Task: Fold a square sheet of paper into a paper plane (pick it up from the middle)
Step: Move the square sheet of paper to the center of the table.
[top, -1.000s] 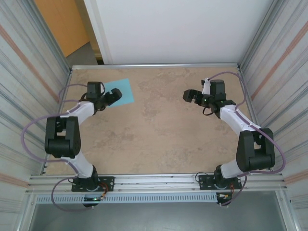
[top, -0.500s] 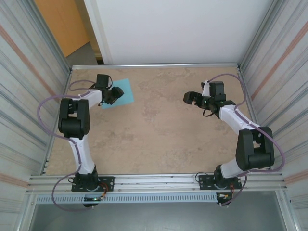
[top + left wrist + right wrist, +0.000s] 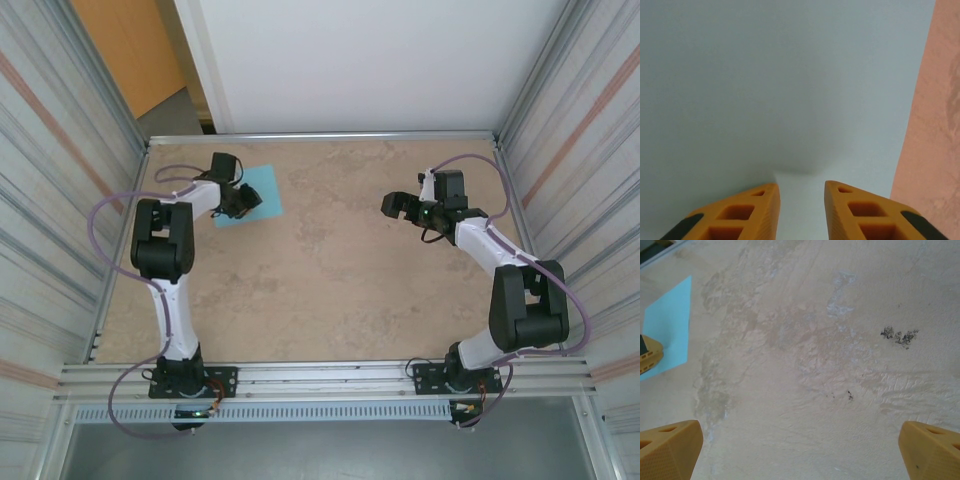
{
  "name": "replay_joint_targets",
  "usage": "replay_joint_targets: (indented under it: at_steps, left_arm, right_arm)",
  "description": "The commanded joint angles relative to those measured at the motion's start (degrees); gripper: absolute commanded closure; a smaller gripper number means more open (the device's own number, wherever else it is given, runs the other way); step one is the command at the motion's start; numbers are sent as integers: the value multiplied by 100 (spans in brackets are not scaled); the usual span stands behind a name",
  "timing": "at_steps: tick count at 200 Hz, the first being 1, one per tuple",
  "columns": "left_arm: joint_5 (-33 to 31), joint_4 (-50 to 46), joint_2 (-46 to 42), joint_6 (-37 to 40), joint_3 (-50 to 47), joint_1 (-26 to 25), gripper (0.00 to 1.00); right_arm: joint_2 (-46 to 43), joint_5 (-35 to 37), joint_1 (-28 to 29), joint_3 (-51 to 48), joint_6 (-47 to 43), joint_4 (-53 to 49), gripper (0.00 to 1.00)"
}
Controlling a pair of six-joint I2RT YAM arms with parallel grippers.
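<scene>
Left gripper (image 3: 801,192): jaws narrow, tips on the square sheet of paper (image 3: 765,90); grip undeterminable. Right gripper (image 3: 800,452): jaws wide, over bench (image 3: 805,340), well right of the sheet.

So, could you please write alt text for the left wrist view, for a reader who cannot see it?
The light-blue square sheet of paper lies right under the left hand, whose two orange fingertips stand a narrow gap apart at the bottom, a faint shadowed pucker just ahead of them. A strip of tan table shows at right.
</scene>
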Motion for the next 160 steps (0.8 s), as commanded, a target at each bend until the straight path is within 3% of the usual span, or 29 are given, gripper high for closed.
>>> replay_joint_targets:
  at_steps: [1,38,106,139,160]
  left_arm:
    - [298,-652,-173,30,-522,-475,70]
    - [263,-289,-897,-471,-1638,-1372,71]
    - [222,1189,-1661,-2613,-3171,-3434,71]
    - [283,1299,-2291,-2388,-3015,-3534,69]
    - [217,1025,-2702,-1900,-2774,-3426,68]
  right_arm:
    - [67,181,-28,154,145,-157,1]
    - [75,171,9,64,317,-9,1]
    - [41,181,354,-63,960,-6,1]
    - [42,136,688,-75,1078,-328,7]
    - [130,21,940,15,1282,-667,19]
